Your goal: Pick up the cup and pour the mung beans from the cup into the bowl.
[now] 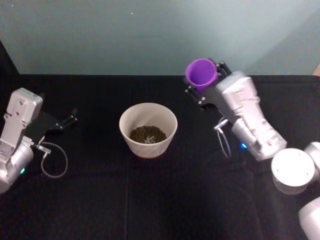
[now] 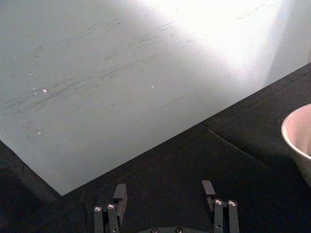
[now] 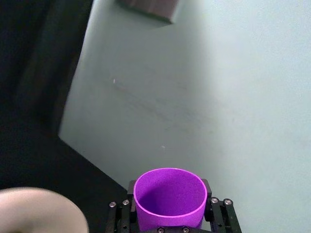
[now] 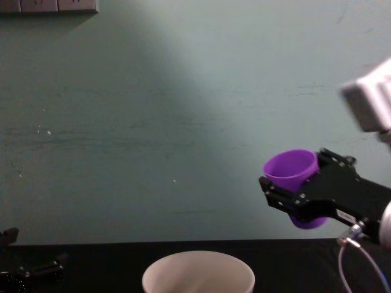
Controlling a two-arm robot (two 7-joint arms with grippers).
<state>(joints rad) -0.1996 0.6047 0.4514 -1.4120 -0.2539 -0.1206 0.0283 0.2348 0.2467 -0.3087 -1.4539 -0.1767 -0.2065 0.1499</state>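
Observation:
The purple cup (image 1: pixel 201 74) is held in the air by my right gripper (image 1: pixel 206 86), shut on its sides, up and to the right of the bowl (image 1: pixel 148 129). The cup (image 4: pixel 292 172) tilts slightly toward the bowl (image 4: pixel 198 279), its mouth mostly upward. Its purple inside (image 3: pixel 169 194) looks empty in the right wrist view, with the fingers (image 3: pixel 215 209) clamped on both sides. Dull brown mung beans (image 1: pixel 148 134) lie in the bottom of the cream bowl. My left gripper (image 1: pixel 67 120) rests open at the table's left, its fingers (image 2: pixel 120 198) spread apart, the bowl's rim (image 2: pixel 298 135) farther off.
A black cloth (image 1: pixel 160 200) covers the table, against a pale green wall (image 1: pixel 150 30). A loose cable loop (image 1: pixel 54 162) hangs by the left arm and another (image 1: pixel 223 140) by the right arm.

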